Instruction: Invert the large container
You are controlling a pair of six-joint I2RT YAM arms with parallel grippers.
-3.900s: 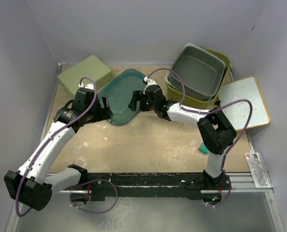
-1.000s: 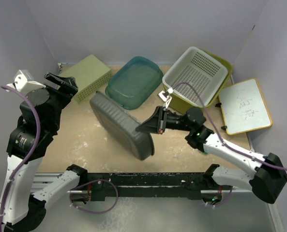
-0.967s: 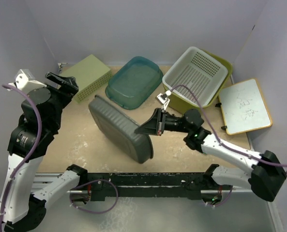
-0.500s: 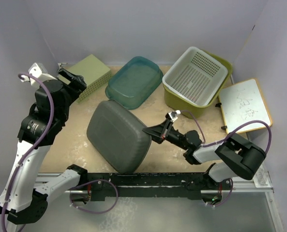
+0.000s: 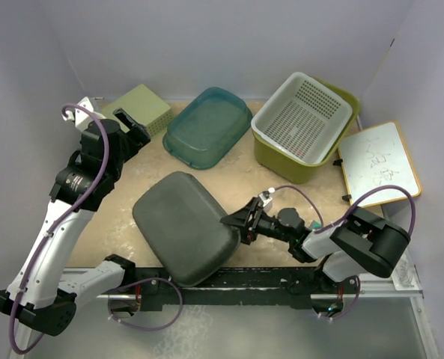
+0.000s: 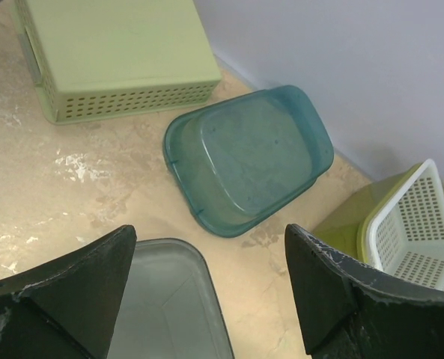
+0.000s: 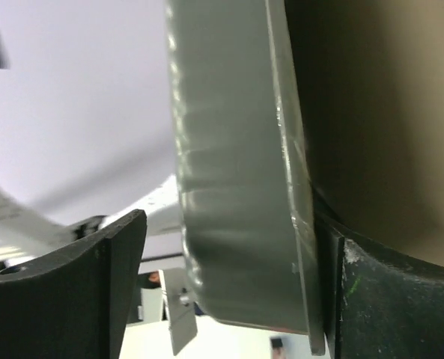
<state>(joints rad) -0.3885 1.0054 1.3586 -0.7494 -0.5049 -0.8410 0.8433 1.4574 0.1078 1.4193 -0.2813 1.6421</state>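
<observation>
The large olive-green container [image 5: 283,161] stands upright at the back right with a white perforated basket [image 5: 302,112] nested in it; it also shows in the left wrist view [image 6: 354,218]. A grey tub [image 5: 184,224] lies base-up at the near middle. My right gripper [image 5: 234,222] is low at the tub's right edge. In the right wrist view the tub's wall [image 7: 236,149] stands between the jaws [image 7: 233,284]; one finger is at the rim, the other stands off it. My left gripper [image 5: 135,129] is open and empty, high at the left [image 6: 210,239].
A teal tub [image 5: 207,127] lies at the back middle. A pale-green perforated box [image 5: 139,108] is at the back left. A whiteboard [image 5: 376,164] leans at the right wall. The grey tub's corner [image 6: 162,307] shows in the left wrist view. Walls enclose three sides.
The grey tub has swung from standing on edge to lying base-up near the front edge. My right arm came down and towards the front with it. My left gripper stayed open and moved right.
</observation>
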